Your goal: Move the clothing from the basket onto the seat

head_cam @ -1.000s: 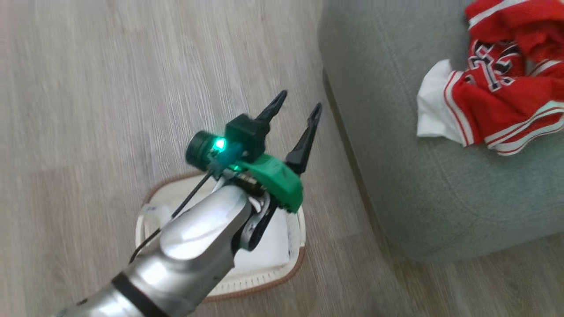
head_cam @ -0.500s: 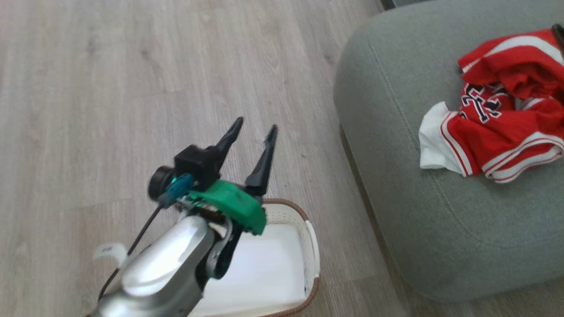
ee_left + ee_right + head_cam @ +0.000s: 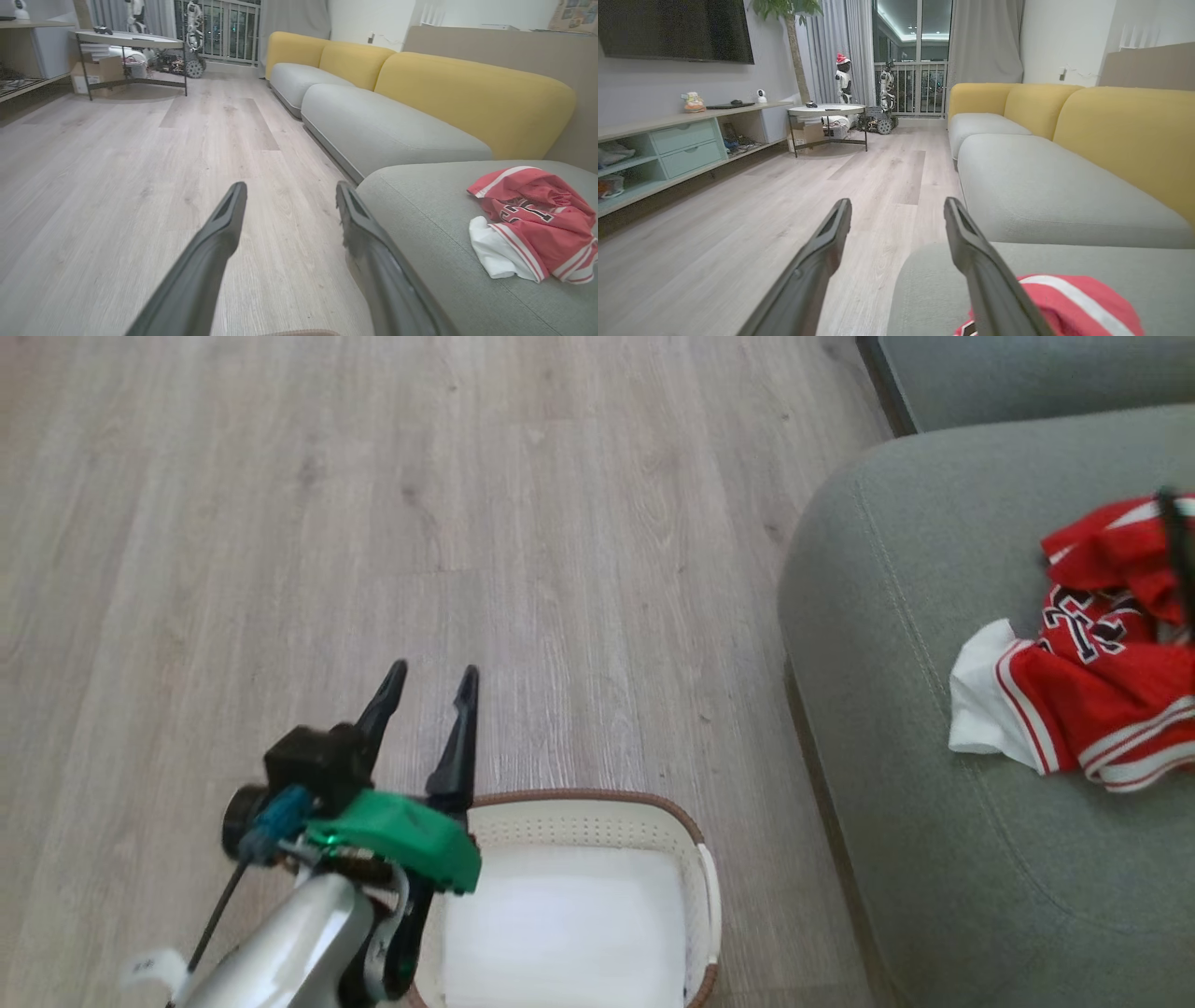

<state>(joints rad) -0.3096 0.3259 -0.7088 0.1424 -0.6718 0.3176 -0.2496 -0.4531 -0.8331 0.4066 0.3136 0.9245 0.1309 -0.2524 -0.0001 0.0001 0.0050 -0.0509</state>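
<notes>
The clothing [image 3: 1111, 695] lies on the seat [image 3: 934, 803] at frame right. The basket [image 3: 579, 817], bottom centre, holds only a liner [image 3: 560, 933]. The left pincer [image 3: 434, 669] and right pincer [image 3: 897, 201] gape wide and empty. The transfer has yet to be done, so the next move is probably reaching the right pincer down to the clothing.

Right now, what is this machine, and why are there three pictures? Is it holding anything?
It is a robot with two arms. Each arm ends in two long dark fingers, its jaws. One picture comes from a camera on its head, looking down. The other two come from cameras on its wrists, looking along the fingers. On the wood floor sits a white basket with a white sheet inside. The red clothing lies crumpled on the grey seat. Both jaws are open and hold nothing: the left by the basket, the right over the seat near the clothing.
</notes>
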